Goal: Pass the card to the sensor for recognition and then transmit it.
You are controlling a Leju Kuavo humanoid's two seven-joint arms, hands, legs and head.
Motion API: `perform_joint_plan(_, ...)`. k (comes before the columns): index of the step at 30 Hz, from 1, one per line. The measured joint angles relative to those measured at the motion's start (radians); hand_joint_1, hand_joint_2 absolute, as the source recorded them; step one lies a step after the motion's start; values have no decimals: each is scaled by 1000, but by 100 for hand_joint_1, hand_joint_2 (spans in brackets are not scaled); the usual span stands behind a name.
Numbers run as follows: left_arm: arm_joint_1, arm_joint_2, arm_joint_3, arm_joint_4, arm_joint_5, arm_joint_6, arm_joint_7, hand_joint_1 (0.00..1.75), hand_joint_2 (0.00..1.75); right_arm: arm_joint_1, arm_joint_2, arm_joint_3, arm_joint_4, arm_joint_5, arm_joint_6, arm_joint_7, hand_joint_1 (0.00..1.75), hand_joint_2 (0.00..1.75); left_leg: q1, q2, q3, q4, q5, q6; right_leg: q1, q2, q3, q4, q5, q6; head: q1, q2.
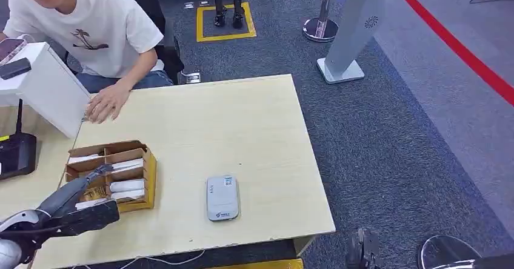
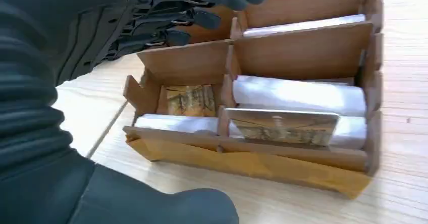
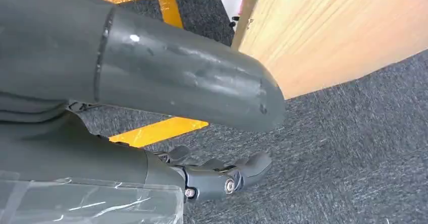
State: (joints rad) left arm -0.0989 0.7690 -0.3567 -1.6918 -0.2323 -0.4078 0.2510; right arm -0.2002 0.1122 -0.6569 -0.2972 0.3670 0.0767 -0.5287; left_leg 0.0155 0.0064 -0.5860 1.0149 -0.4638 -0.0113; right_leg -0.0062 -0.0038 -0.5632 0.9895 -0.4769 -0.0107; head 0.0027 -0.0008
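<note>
Left wrist view puts a card (image 2: 282, 126) upright in the box (image 2: 303, 176), lower right of frame, untouched. Left hand (image 2: 166, 17) hovers above, fingers spread, holding nothing. Right hand (image 3: 222, 176) hangs over carpet, fingers loosely apart, empty. Pickup step, I'd say; next it must pinch that card, then carry it to the sensor (image 1: 222, 197) at centre.

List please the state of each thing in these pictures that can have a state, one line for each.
left hand: open, fingers spread over the card box, holding nothing.
right hand: empty, hanging beside the table above the carpet.
card box: open on top, cards standing in its compartments.
sensor: lying flat on the table, no card on it.
person's hand: resting on the table edge.
</note>
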Motion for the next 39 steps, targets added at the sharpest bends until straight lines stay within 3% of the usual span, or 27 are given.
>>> perform_joint_plan(12, -1, 50, 9, -18, 81, -25, 24, 0, 175, -1, 0, 1, 0, -11, -1, -1, 0, 0, 0, 0, 0, 0, 0, 0, 0, 0, 0, 0, 0, 0, 0, 0)
perform_joint_plan(17, -27, 112, 10, -37, 176, -64, 67, 0, 175, -2, 0, 7, 0, -21, -11, 2, 0, 0, 1, 0, 0, 0, 0, 0, 0, 0, -1, 0, 0, 0, 0, 0)
perform_joint_plan(21, -119, 157, -7, -38, 101, -94, 69, 0, 175, -2, 0, 17, 0, -29, -13, 2, 0, 0, 1, -1, 0, 0, 0, 0, 1, 0, 0, 0, 0, 0, 0, 0)
perform_joint_plan(24, -212, 174, -61, -34, -3, -116, 55, 0, 175, -2, 0, 20, 0, -36, -13, 2, 0, 0, 1, -1, 0, 0, 0, -1, 1, 0, 0, 0, 1, -1, 0, 0)
perform_joint_plan(29, -325, 182, -145, -10, -27, -138, 37, 0, 175, -2, 0, 27, 0, -40, -13, 3, 0, 0, 1, 1, 0, 0, 0, -1, 1, 1, -1, 0, 1, -1, 0, 0)
perform_joint_plan(39, -435, 174, -252, 36, -91, -125, 19, 0, 175, -2, 0, 38, 0, -43, -14, 5, 0, 0, 1, 1, 0, 0, 0, -1, 1, 1, -1, 0, 1, -1, 0, 0)
